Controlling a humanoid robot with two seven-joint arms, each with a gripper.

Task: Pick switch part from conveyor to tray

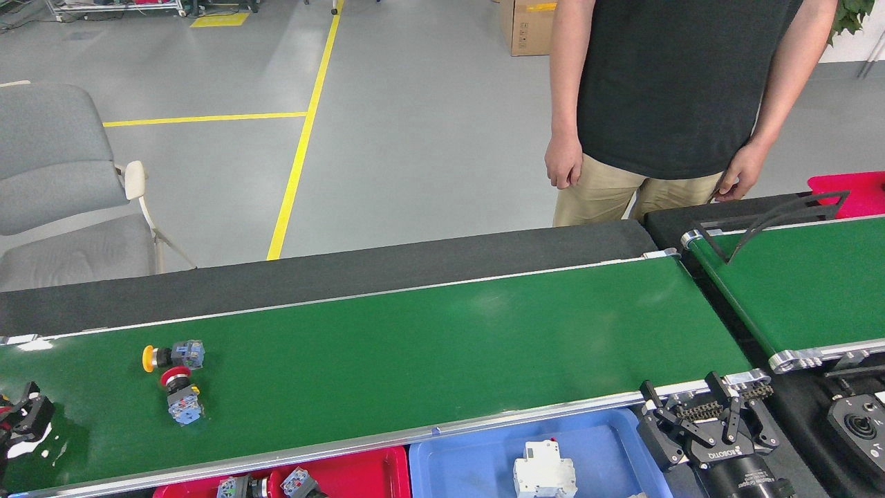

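Note:
The conveyor (429, 346) runs across the head view as a wide green belt with silver rails. Two switch parts lie on its left: a yellow-capped one (173, 355) and, just in front, a red-capped one (182, 395). My left gripper (21, 417) reaches over the belt at the far left edge, mostly cut off, with a sliver of red beside it; its state does not show. My right gripper (705, 423) is open and holds nothing, by the belt's chain end. A red tray (366, 474) in front holds switch parts (297, 482).
A blue tray (463, 456) next to the red one holds a white breaker (543, 470). A person (657, 90) stands behind the belt at the right. A narrower green belt (802, 277) lies to the right, a grey chair (55, 194) at the back left.

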